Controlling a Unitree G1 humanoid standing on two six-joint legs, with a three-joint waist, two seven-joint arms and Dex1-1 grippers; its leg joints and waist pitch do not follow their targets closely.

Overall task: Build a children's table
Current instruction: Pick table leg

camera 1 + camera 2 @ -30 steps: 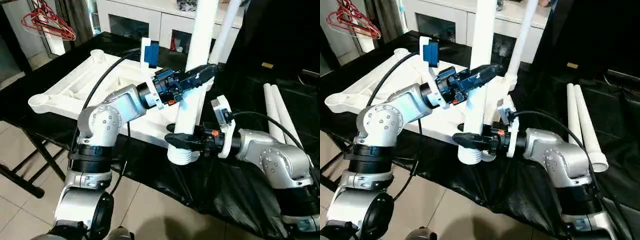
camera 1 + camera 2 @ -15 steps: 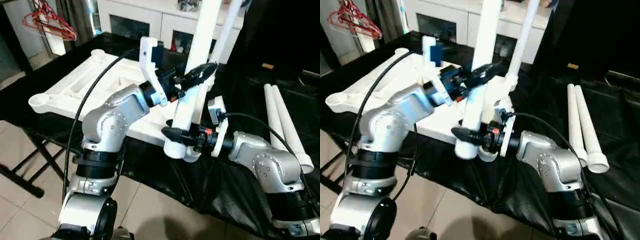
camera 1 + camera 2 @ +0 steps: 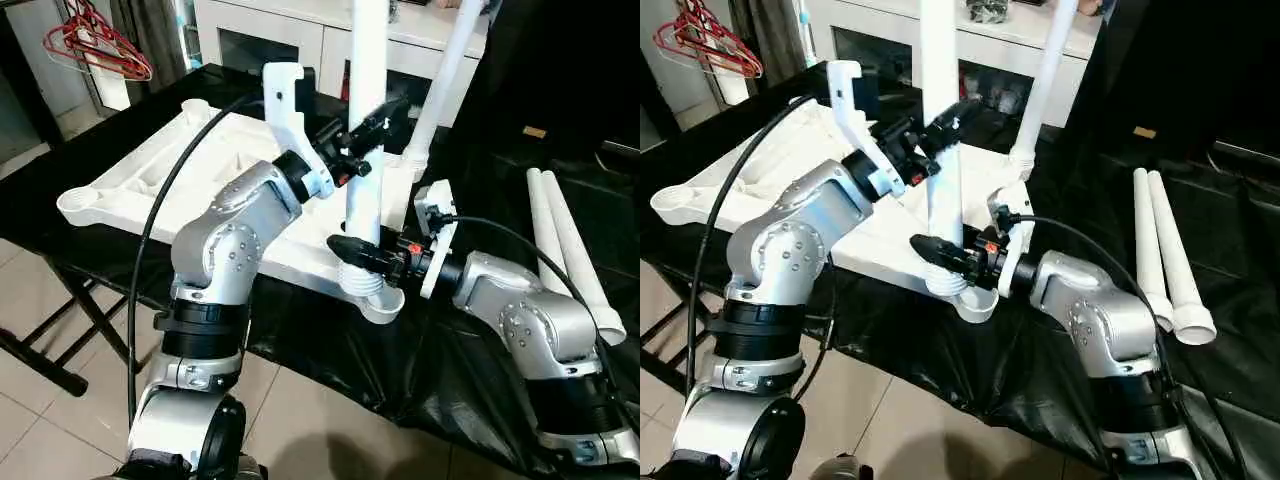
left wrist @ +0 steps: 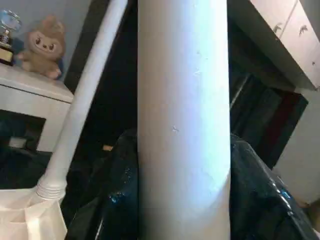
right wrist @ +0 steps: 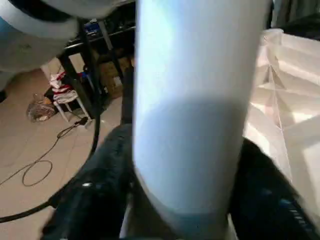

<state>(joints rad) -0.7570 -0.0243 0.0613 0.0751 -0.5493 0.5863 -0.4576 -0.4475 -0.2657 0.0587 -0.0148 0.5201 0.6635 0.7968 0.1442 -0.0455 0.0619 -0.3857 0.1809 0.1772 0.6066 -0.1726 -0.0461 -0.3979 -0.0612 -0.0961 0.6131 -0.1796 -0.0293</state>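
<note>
The children's table top [image 3: 180, 160] lies upside down on a black-draped bench, ribs facing up. One white tube leg [image 3: 367, 50] stands upright, its threaded lower end just short of the near right corner socket [image 3: 388, 308]. My left gripper [image 3: 385, 110] is shut on this leg partway up. In the left wrist view the leg [image 4: 182, 125] runs between the dark fingers [image 4: 117, 200]. My right gripper [image 3: 345, 250] is shut on the same leg just above the threads, its fingers [image 5: 95, 195] flanking it. A second leg [image 3: 445, 70] stands in the far right socket.
Two spare legs [image 3: 570, 240] lie side by side on the black cloth at the right. A white glass-door cabinet [image 3: 300, 30] stands behind the bench. Red hangers [image 3: 95, 45] hang at the far left. Tiled floor lies below the near edge.
The held leg has swung from a rightward tilt to upright, and its threaded end has moved from beyond the table top's edge to just short of the corner socket. My left wrist has rotated.
</note>
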